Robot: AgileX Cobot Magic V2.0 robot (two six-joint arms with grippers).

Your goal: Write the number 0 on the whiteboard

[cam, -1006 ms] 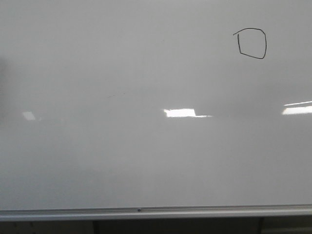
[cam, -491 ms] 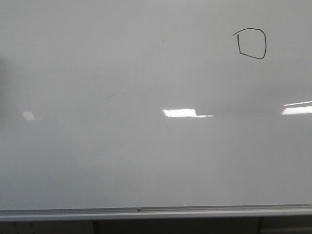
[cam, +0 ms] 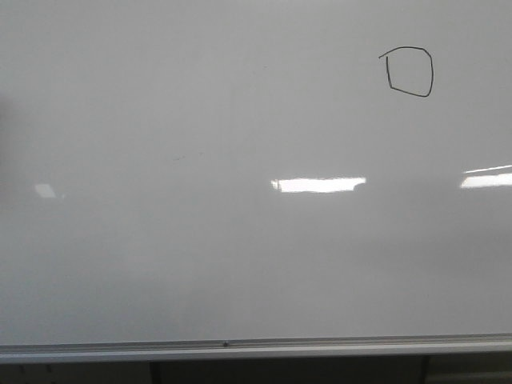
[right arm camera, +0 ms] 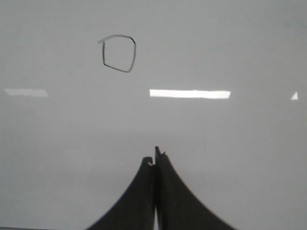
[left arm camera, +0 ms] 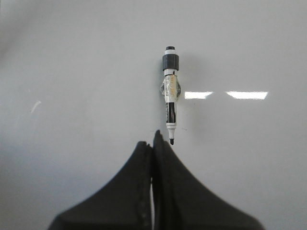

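Note:
The number 0 point(cam: 410, 72) is a thin black boxy loop with a short tail at its upper left, high on the right of the whiteboard point(cam: 200, 256). It also shows in the right wrist view point(right arm camera: 119, 53), beyond my right gripper point(right arm camera: 154, 157), which is shut, empty and apart from it. In the left wrist view a black-and-white marker point(left arm camera: 170, 91) sits against the board, uncapped tip towards my left gripper point(left arm camera: 152, 140). That gripper is shut and empty, its tips just beside the marker tip. Neither gripper shows in the front view.
A silver metal tray edge point(cam: 256, 349) runs along the board's bottom. Bright rectangular light reflections point(cam: 318, 185) lie across the board's middle and at its right edge point(cam: 486, 179). A dark shadow touches the left edge.
In the front view the number 0 has shifted a few pixels left, and the central light reflection has grown wider. Nothing was taken hold of or let go.

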